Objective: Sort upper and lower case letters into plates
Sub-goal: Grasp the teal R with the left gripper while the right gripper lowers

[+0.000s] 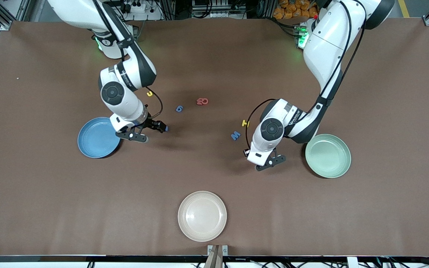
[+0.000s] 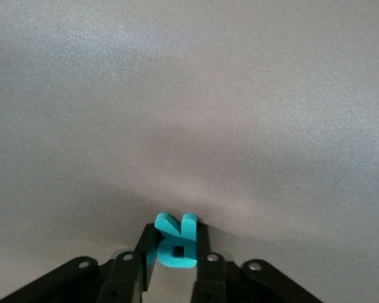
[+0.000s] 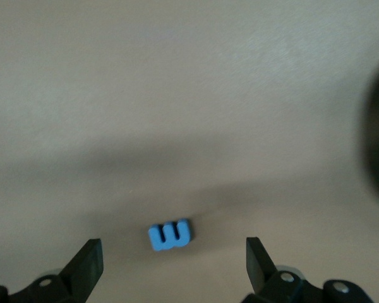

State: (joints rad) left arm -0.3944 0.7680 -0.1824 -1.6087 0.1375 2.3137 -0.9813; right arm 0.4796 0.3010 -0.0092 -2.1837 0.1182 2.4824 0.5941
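Left gripper (image 2: 170, 265) is seen clamped on a small teal toy letter R (image 2: 174, 243), which is gripped between the two black fingers and held over bare brown table (image 1: 214, 216), with the pale green round plate (image 1: 343, 163) just beside it toward the left arm's end. Right gripper (image 3: 174, 268) is held with its fingers apart above a small blue toy letter m (image 3: 170, 234), which lies on the table between the fingertips. The blue round plate (image 1: 88, 143) lies just beside this gripper in the front view. Still loose on the table are a yellow u (image 1: 149, 93), a blue g (image 1: 179, 108), a red pair (image 1: 202, 101), a yellow H (image 1: 245, 123) and a blue M (image 1: 235, 135). A cream-white plate (image 1: 188, 227) sits apart. For the coming drop, the green plate is judged nearest the left gripper.
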